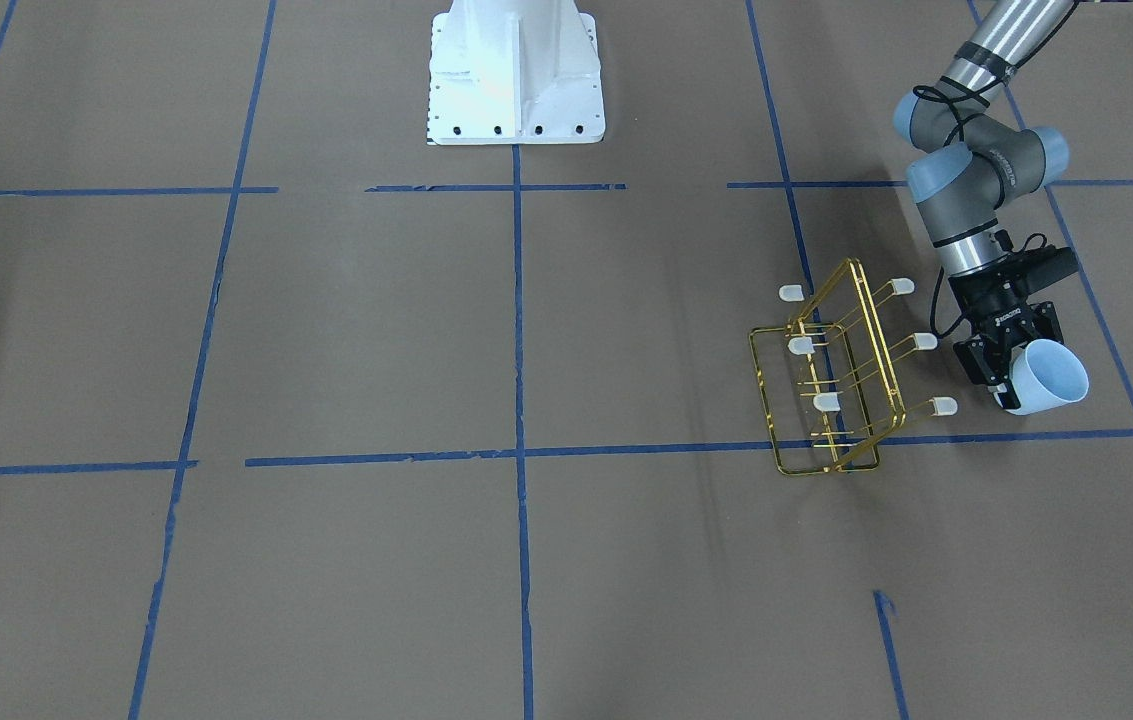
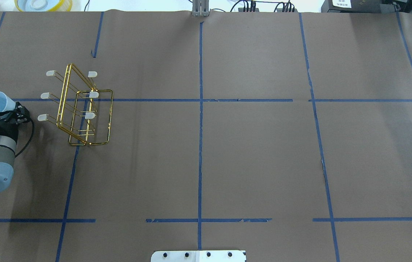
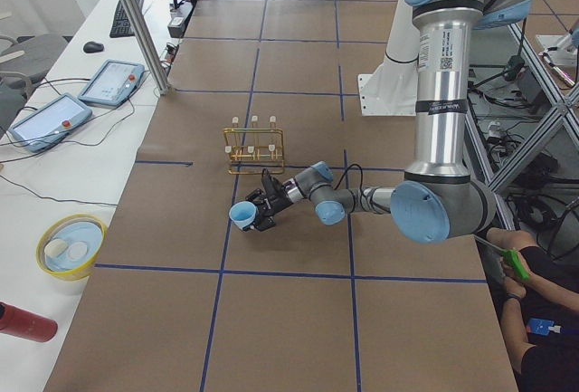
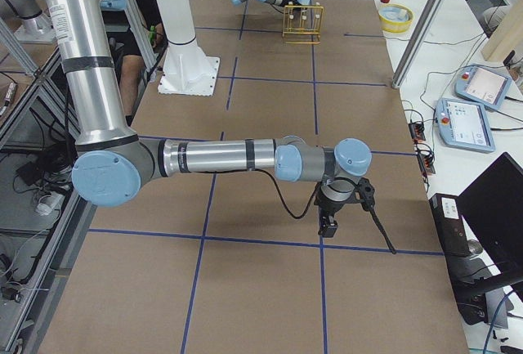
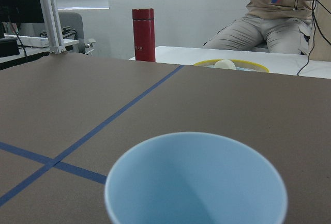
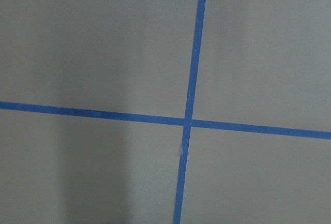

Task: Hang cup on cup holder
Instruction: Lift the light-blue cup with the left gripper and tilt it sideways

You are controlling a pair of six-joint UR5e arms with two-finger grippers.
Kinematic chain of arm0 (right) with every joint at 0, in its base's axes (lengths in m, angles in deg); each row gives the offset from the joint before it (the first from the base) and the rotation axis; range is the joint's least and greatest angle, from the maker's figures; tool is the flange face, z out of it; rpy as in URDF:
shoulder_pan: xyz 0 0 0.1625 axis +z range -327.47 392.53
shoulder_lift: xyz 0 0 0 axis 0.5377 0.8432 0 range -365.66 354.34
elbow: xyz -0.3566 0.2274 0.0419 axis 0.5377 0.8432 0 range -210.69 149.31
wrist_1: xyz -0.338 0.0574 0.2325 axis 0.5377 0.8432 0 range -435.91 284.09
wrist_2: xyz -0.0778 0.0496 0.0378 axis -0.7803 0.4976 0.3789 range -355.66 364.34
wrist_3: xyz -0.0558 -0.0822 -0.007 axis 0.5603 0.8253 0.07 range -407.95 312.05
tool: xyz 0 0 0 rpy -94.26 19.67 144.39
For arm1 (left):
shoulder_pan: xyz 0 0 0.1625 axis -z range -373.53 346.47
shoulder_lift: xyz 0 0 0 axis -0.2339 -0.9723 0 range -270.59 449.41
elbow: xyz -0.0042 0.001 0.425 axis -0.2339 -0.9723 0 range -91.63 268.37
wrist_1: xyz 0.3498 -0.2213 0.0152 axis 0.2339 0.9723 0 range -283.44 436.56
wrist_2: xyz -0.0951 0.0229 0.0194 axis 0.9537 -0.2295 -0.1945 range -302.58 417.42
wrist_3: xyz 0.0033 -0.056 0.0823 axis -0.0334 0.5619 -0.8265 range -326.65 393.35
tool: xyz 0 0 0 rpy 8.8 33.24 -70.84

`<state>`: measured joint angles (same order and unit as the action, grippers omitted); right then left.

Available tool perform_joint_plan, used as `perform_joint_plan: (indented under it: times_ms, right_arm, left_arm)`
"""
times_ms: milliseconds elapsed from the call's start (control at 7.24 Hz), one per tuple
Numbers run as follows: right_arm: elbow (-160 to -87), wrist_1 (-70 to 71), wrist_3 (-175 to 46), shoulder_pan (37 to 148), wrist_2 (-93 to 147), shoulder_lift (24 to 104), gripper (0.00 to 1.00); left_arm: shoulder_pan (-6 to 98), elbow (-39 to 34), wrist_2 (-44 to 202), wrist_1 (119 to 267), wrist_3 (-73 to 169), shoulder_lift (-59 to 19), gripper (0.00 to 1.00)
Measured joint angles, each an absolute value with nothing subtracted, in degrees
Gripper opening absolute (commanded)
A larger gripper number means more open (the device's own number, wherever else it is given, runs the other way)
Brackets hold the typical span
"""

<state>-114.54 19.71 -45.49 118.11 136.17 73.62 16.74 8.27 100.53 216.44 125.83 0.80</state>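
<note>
The cup (image 1: pixel 1051 378) is gripped, tilted, by the left tool (image 1: pixel 1004 382), near the rack (image 1: pixel 831 372) on the bench (image 1: pixel 526 560). For the right tool (image 4: pixel 328 225), the opening cannot be told.

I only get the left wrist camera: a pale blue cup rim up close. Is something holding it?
Observer: Yes, the left pincer grips the cup near its base.
Visitor: Where's the rack it goes on?
Observer: The cup holder stands beside it. The cup's mouth faces away from it, and all prongs are bare.
Visitor: And the other arm?
Observer: The right pincer points down at the table, far from the cup holder.
</note>
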Motion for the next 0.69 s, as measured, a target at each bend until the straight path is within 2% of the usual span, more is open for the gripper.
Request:
perform_joint_plan:
  times_ms: [276,414,691]
  right_arm:
    - [-114.54,19.71,-45.49,118.11,136.17,73.62,1.0]
    - [-114.54,19.71,-45.49,118.12,136.17,73.62,1.0]
    - [-114.54,19.71,-45.49,118.11,136.17,73.62,1.0]
  left_arm:
    - [19.92,6.21,102.88,217.19,123.7,0.96,0.06]
    - [22.72,3.55,106.31,217.49,121.4,1.34,0.0]
    - [26.97,-3.1,113.45,220.94,118.05,4.62,0.0]
